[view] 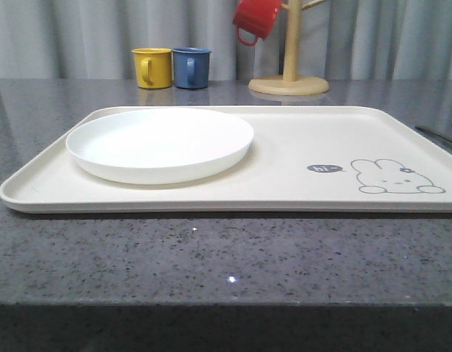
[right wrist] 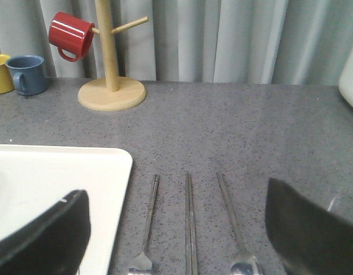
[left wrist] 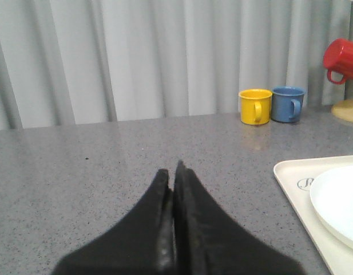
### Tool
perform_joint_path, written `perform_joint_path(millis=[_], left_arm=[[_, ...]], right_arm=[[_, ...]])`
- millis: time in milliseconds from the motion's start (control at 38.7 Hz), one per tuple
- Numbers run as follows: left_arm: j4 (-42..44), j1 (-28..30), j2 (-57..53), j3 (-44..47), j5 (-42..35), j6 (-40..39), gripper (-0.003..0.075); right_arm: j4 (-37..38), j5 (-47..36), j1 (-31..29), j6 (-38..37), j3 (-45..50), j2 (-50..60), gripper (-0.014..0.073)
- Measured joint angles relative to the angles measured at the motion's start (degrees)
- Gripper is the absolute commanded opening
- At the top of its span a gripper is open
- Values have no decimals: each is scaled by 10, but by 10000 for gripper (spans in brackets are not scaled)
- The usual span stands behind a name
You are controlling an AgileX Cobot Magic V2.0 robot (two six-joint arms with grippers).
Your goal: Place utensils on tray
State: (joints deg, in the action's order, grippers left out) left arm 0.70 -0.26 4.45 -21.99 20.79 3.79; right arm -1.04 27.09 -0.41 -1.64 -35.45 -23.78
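My right gripper (right wrist: 176, 229), jaws spread, hangs above three close-set shiny silver utensils (right wrist: 190, 229), so I risk pinching two; left gripper (left wrist: 175, 183) is pressed together.

Plate (view: 160, 144) on tray (view: 299, 187), left part – utensils (right wrist: 190, 229) on table right of tray – mugs (view: 171, 67) behind.

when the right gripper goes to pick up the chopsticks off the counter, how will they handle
The chopsticks look like thin polished metal, so probably stiff but slippery. They lie flat on the hard counter, so the open right gripper may struggle to get under them.
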Motion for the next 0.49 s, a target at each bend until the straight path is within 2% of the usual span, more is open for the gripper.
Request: perform_joint_path(millis=[491], left_arm=[[-1,0,-27,11,8,0,-18]], right_arm=[[0,0,0,0,0,0,642]])
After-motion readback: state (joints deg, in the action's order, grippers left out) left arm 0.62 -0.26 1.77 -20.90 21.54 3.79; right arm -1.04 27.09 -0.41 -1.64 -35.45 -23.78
